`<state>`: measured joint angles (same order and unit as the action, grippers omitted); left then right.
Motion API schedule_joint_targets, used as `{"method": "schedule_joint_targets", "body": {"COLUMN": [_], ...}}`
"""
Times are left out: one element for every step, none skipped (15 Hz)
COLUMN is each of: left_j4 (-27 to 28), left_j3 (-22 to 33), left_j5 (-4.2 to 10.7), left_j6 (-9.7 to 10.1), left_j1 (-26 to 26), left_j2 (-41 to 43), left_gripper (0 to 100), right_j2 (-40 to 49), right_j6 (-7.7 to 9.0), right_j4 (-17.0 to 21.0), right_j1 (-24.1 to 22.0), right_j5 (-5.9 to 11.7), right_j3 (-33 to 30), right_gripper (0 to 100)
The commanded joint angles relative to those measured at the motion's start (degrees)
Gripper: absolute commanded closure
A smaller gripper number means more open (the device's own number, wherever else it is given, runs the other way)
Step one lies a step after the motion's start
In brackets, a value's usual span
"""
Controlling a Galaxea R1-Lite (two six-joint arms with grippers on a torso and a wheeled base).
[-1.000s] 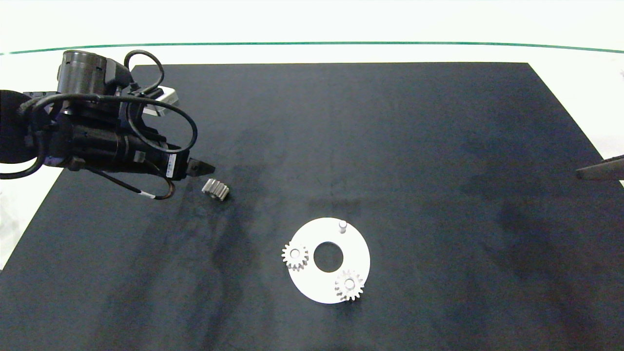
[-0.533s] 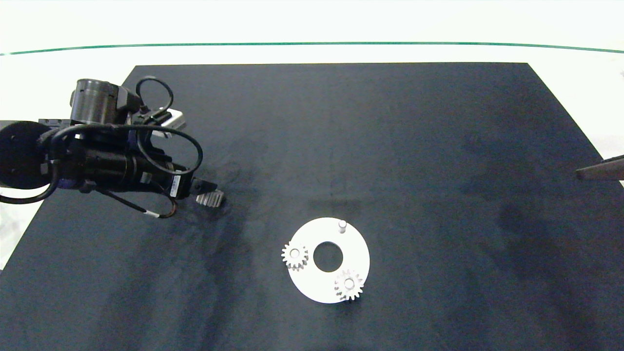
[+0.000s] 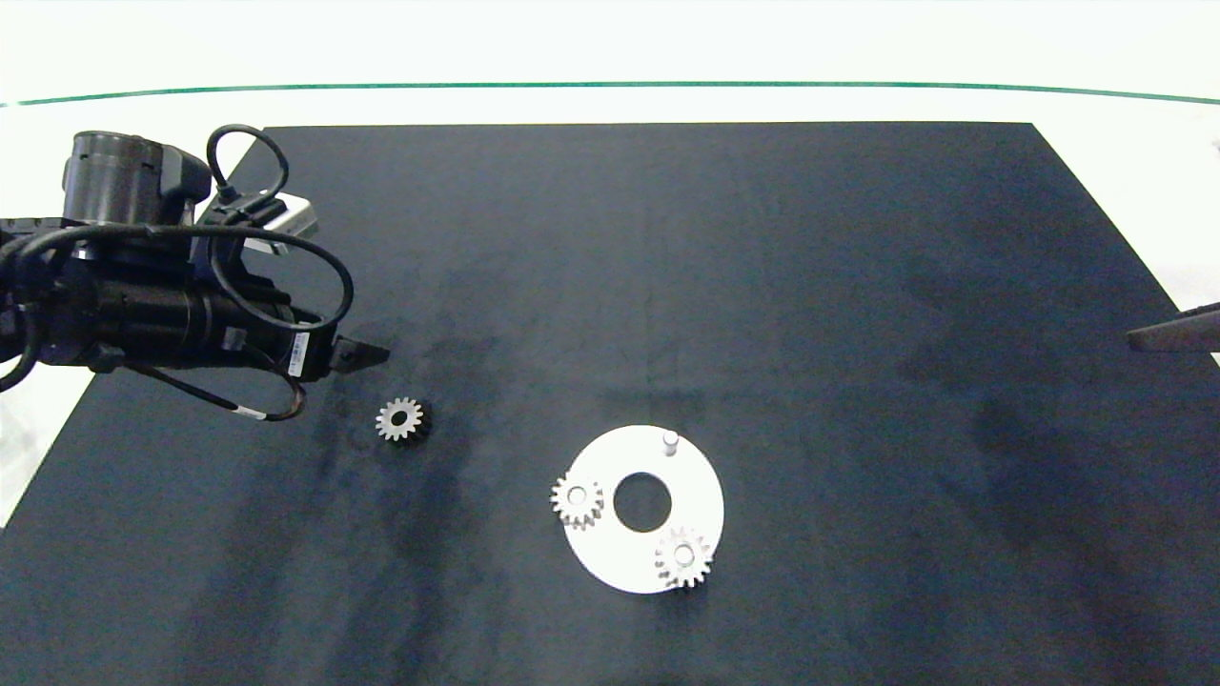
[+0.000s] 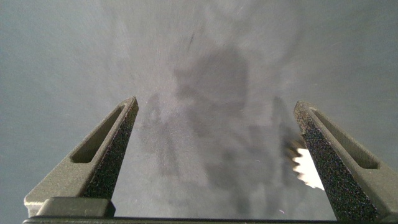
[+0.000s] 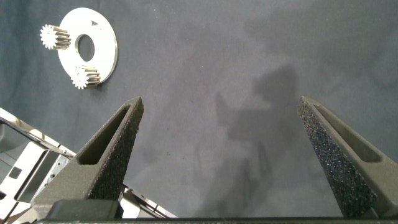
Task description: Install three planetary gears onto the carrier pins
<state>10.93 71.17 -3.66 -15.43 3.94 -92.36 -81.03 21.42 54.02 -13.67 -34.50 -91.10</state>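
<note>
Left gripper (image 3: 367, 354) at the frame's left, fingers spread wide, gripping nothing | loose gear (image 3: 399, 419) flat on your black mat (image 3: 762, 286), just below it | disc (image 3: 701, 486) lower centre: two gears (image 3: 577, 500) seated, one pin (image 3: 670, 441) bare | right gripper (image 5: 221, 134) wide, right edge.

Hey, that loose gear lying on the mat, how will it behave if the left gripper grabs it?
The loose gear looks metal, so probably rigid and heavy for its size. Lying flat on the mat, it likely won't roll, and offers enough height for the open left gripper.
</note>
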Motion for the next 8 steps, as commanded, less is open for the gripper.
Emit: {"method": "schedule_joint_targets", "body": {"left_j4": [6.9, 9.0, 10.6, 11.6, 12.5, 13.6, 13.8, 13.7], "left_j3": [1.7, 0.9, -1.0, -3.3, -5.7, -8.2, -10.3, -12.1], "left_j5": [-0.03, -0.30, -0.39, -0.47, -0.56, -0.56, -0.56, -0.47], "left_j6": [0.32, 0.58, 0.76, 0.67, 0.67, 0.32, -0.04, -0.21], "left_j1": [2.6, 2.8, 2.9, 3.0, 3.4, 3.7, 3.8, 3.7], "left_j2": [6.7, 8.4, 10.4, 12.5, 14.6, 16.4, 17.2, 17.2], "left_gripper": [0, 0, 0, 0, 0, 0, 0, 0], "right_j2": [0.0, 0.0, 0.0, 0.0, -0.1, -0.1, -0.1, -0.1], "right_j6": [0.20, 0.20, 0.20, 0.20, 0.47, 0.73, 0.82, 0.82], "right_j4": [0.3, 0.3, 0.3, 0.3, 0.3, 0.3, 0.3, 0.3], "right_j1": [0.0, 0.0, 0.0, 0.0, 0.0, 0.0, 0.0, 0.0], "right_j5": [-0.22, -0.22, -0.22, -0.22, -0.22, -0.22, -0.22, -0.22], "right_j3": [0.0, 0.0, 0.0, 0.1, 0.3, 0.4, 0.4, 0.4], "right_gripper": [0, 0, 0, 0, 0, 0, 0, 0]}}
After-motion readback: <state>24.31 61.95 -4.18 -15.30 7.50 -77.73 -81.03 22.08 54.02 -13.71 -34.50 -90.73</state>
